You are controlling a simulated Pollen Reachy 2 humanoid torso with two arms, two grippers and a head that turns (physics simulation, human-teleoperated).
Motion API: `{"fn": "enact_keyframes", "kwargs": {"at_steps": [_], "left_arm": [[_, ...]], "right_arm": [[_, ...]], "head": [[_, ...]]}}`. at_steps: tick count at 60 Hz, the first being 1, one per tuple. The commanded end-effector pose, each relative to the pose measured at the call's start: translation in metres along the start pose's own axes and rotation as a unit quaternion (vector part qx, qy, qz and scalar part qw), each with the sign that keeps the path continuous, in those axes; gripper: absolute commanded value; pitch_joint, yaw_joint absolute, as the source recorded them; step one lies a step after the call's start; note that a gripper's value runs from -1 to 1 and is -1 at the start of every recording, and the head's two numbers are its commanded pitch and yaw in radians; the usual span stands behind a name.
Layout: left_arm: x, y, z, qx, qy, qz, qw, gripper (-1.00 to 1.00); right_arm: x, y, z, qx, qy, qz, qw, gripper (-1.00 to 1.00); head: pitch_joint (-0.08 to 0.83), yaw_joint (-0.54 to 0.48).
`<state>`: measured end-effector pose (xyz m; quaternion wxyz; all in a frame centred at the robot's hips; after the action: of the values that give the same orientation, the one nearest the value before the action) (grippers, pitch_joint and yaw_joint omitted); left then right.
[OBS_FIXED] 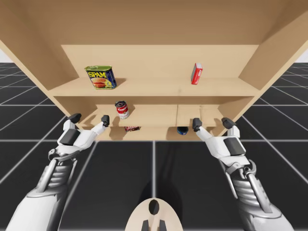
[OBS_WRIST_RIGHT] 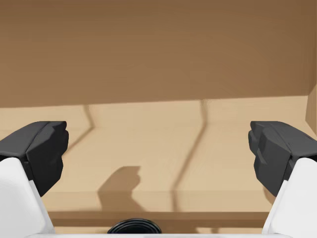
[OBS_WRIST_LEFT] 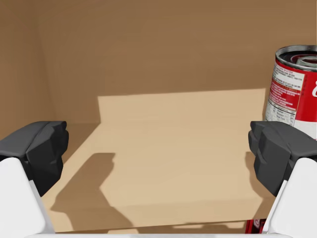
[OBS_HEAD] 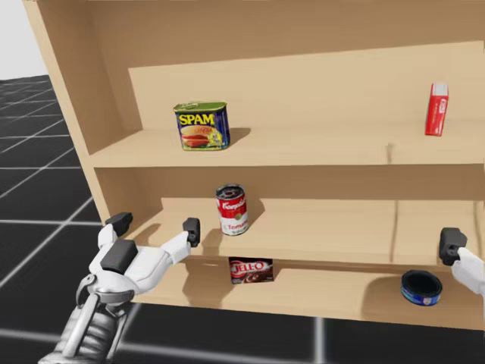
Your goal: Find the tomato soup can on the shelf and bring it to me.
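My left gripper (OBS_WRIST_LEFT: 158,148) is spread wide and empty at the front edge of the middle shelf (OBS_HEAD: 326,227). The tomato soup can (OBS_HEAD: 232,210) stands upright ahead, beyond 1 finger, untouched. My right gripper (OBS_FIXED: 211,123) is spread and empty too. The can is found. I judge 2 steps remain: grasping it and bringing it back.
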<state>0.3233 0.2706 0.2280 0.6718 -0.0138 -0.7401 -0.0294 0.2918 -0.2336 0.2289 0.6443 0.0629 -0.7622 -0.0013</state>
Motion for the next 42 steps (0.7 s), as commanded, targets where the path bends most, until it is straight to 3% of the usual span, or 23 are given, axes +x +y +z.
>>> {"fn": "enact_keyframes", "kwargs": {"at_steps": [1,13,18,20,34,42], "left_arm": [[0.000,0.000,0.000,-0.001,-0.001,0.000,1.000,-1.00],[0.002,-0.002,0.001,-0.007,-0.006,0.003,1.000,-1.00],[0.007,-0.007,0.004,-0.034,-0.002,0.031,0.999,-1.00],[0.011,-0.013,0.007,-0.050,0.001,0.040,0.998,-1.00],[0.040,-0.048,0.022,-0.092,0.033,0.032,0.995,-1.00],[0.053,-0.070,0.014,-0.115,0.059,0.046,0.991,-1.00]], "right_arm": [[-0.004,0.005,0.001,0.000,0.004,-0.005,1.0000,-1.00],[-0.004,0.005,0.001,-0.001,0.005,-0.004,1.0000,-1.00],[-0.004,0.005,0.001,-0.002,0.005,-0.004,1.0000,-1.00],[-0.004,0.005,0.001,-0.002,0.005,-0.005,1.0000,-1.00],[-0.005,0.006,0.001,-0.002,0.008,-0.007,0.9999,-1.00],[-0.005,0.005,0.000,-0.001,0.008,-0.007,0.9999,-1.00]], "head": [[0.379,0.27],[0.390,0.28],[0.390,0.28],[0.388,0.28],[0.379,0.28],[0.372,0.28]]}}
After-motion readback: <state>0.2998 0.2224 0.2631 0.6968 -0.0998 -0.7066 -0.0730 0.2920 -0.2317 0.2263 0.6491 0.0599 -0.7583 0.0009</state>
